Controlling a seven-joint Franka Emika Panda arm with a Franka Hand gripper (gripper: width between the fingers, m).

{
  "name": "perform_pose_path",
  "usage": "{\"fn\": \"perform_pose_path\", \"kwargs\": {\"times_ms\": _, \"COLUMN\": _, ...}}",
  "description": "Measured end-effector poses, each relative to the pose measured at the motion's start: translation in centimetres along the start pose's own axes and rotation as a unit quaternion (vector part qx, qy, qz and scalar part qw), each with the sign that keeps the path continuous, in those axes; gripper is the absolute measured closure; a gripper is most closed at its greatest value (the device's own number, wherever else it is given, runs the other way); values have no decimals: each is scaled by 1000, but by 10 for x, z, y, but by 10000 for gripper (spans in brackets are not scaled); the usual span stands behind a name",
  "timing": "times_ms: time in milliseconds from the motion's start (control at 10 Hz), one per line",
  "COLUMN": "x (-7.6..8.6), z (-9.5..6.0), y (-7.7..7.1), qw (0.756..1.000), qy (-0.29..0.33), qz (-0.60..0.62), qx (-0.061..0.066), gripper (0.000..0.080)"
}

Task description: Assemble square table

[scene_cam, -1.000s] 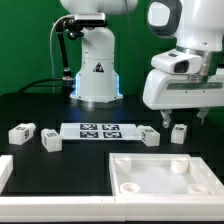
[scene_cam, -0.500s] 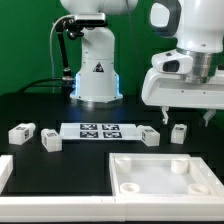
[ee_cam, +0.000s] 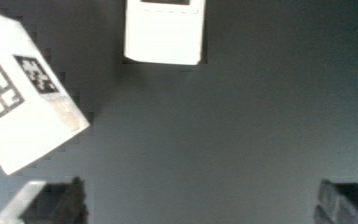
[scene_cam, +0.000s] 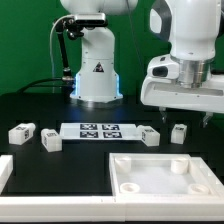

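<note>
**A:** Black tabletop (scene_cam: pixel 90 155), every part loose on it. What's nearest?

**B:** The square slab (scene_cam: pixel 165 178), flat at the exterior view's right, recessed underside up, corner sockets empty. Being square, it has no long axis.

**A:** And behind it?

**B:** A row flanking the marker board (scene_cam: pixel 97 131). From the exterior view's left: first leg (scene_cam: pixel 20 131), second leg (scene_cam: pixel 50 141), third leg (scene_cam: pixel 149 135), fourth leg (scene_cam: pixel 178 131), each well apart from the slab.

**A:** What has changed?

**B:** Only the arm. The gripper (scene_cam: pixel 184 116) has turned above the last leg. No part has moved, so I'd judge it's lining up a pick and no leg is fitted yet.

**A:** Fingers?

**B:** The fingers (ee_cam: pixel 51 200) are spread wide with nothing between them. The wrist view shows a pale leg (ee_cam: pixel 165 30) whose long axis runs crosswise to the line joining them, which suits a grasp.

**A:** Farthest?

**B:** The robot base (scene_cam: pixel 97 70).
</note>
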State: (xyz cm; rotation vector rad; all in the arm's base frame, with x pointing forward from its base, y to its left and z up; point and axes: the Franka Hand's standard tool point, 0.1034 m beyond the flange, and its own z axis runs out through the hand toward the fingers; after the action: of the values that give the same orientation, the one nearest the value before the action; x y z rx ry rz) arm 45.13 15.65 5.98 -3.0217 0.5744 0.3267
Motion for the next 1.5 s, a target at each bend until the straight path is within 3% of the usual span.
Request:
{"fn": "perform_pose_path", "kwargs": {"times_ms": 200, "x": -2, "z": 2, "y": 6, "qw": 998, "qy": -67, "qz": -3, "qx": -9, "gripper": 151}}
{"fn": "perform_pose_path", "kwargs": {"times_ms": 300, "x": -9, "z": 9, "y": 5, "qw": 994, "qy": -103, "qz": 16, "qx": 8, "gripper": 151}}
{"fn": "perform_pose_path", "kwargs": {"times_ms": 400, "x": -16, "z": 13, "y": 6, "qw": 988, "qy": -145, "qz": 27, "qx": 40, "gripper": 151}}
{"fn": "perform_pose_path", "kwargs": {"times_ms": 500, "x": -18, "z": 9, "y": 8, "qw": 979, "qy": -196, "qz": 32, "qx": 54, "gripper": 151}}
{"fn": "perform_pose_path", "kwargs": {"times_ms": 600, "x": -2, "z": -10, "y": -6, "qw": 970, "qy": -234, "qz": 40, "qx": 48, "gripper": 151}}
{"fn": "perform_pose_path", "kwargs": {"times_ms": 700, "x": 14, "z": -12, "y": -16, "qw": 969, "qy": -238, "qz": 24, "qx": 59, "gripper": 151}}
{"fn": "perform_pose_path", "kwargs": {"times_ms": 800, "x": 5, "z": -7, "y": -6, "qw": 959, "qy": -277, "qz": 27, "qx": 50, "gripper": 151}}
{"fn": "perform_pose_path", "kwargs": {"times_ms": 1000, "x": 9, "z": -2, "y": -4, "qw": 951, "qy": -305, "qz": 29, "qx": 49, "gripper": 151}}
{"fn": "perform_pose_path", "kwargs": {"times_ms": 1100, "x": 2, "z": 12, "y": 0, "qw": 950, "qy": -307, "qz": 38, "qx": 48, "gripper": 151}}
{"fn": "perform_pose_path", "kwargs": {"times_ms": 1200, "x": -9, "z": 20, "y": 5, "qw": 947, "qy": -316, "qz": 42, "qx": 40, "gripper": 151}}
{"fn": "perform_pose_path", "kwargs": {"times_ms": 1500, "x": -13, "z": 22, "y": 5, "qw": 946, "qy": -319, "qz": 41, "qx": 38, "gripper": 151}}
